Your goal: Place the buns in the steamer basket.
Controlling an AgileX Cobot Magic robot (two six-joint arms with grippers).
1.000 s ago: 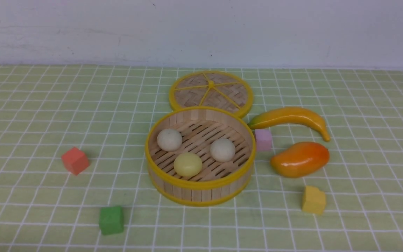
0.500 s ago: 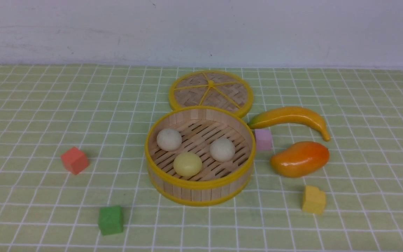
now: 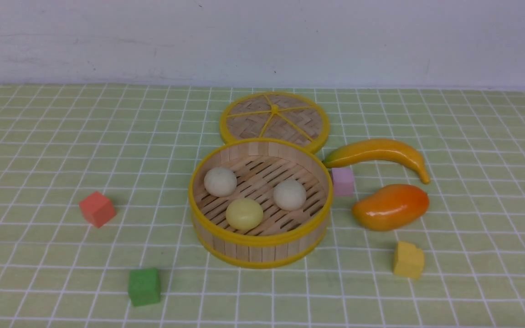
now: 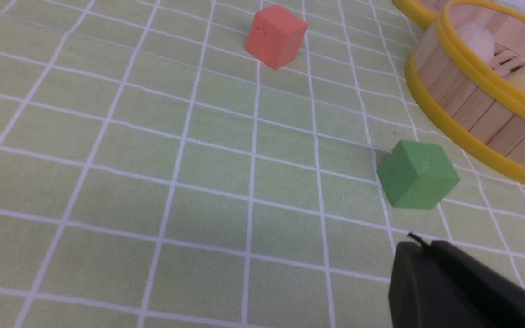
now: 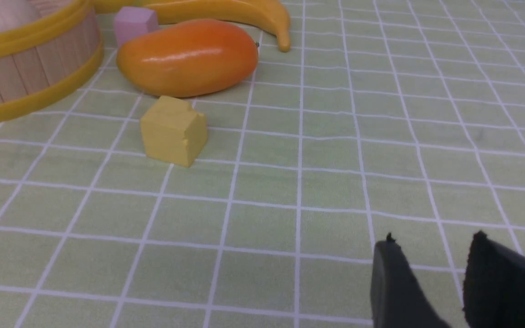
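The left pincer is pressed together and empty, held well above the table, away from the green cube. The right pincer stands spread with nothing between its tips, well apart from the yellow cube. All three buns, two off-white and one pale yellow, lie inside the steamer basket mid-table, the lid flat just beyond it. A mango lies to its right.
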